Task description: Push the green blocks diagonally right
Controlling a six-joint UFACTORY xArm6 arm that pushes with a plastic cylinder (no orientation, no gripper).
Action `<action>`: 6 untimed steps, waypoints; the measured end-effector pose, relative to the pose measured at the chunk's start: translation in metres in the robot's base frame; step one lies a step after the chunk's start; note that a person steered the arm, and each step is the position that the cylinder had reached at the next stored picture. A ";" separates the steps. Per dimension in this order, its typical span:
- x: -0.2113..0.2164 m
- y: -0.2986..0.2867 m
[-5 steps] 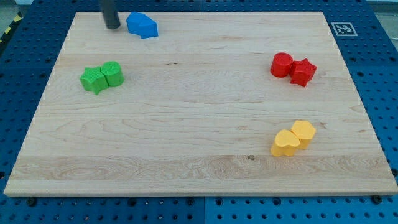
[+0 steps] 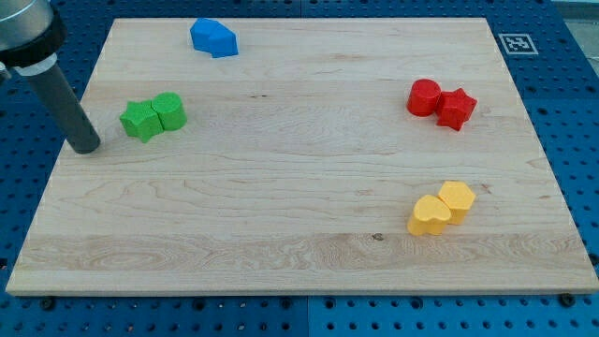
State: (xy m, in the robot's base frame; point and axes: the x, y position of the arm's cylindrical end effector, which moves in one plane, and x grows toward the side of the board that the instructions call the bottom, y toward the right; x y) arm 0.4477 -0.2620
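Observation:
Two green blocks touch each other at the board's left: a star-shaped one and a rounder one on its right. My tip rests on the board to the left of and slightly below the green star, a short gap away, not touching it. The dark rod rises from it toward the view's top left.
A blue block sits near the board's top edge. A red cylinder and red star touch at the right. Two yellow blocks touch at the lower right. The wooden board lies on a blue pegboard.
My tip has moved from beside the blue block at the top down and left to the left side of the green blocks. No block has moved.

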 end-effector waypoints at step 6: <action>-0.013 0.074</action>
